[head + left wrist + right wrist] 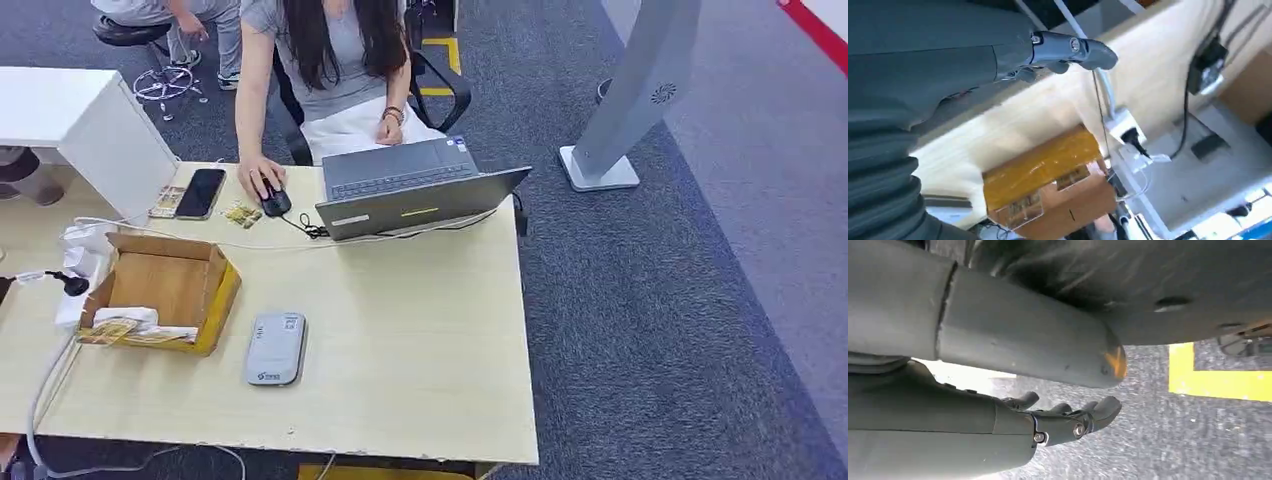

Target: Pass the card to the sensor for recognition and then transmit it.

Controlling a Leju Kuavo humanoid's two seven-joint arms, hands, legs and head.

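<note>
On the light wooden table (420,330), an open cardboard box (165,285) holds cards (125,328) in clear sleeves at its near end. To the box's right, near the table's front edge, lies a flat grey sensor (276,347). My left hand (948,65) is a little higher than the table's edge, its thumb stretched out, holding nothing. The left wrist view also looks down at the box (1048,185) with its yellow tape. My right hand (1013,425) hangs over grey carpet with its fingers apart and empty.
A person sits at the far side with a hand on a black mouse (272,197) beside an open laptop (410,190). A phone (200,192) and a white cabinet (70,115) are at the far left. White cables (45,390) run along the left edge. A grey stand (630,110) rises from the carpet on the right.
</note>
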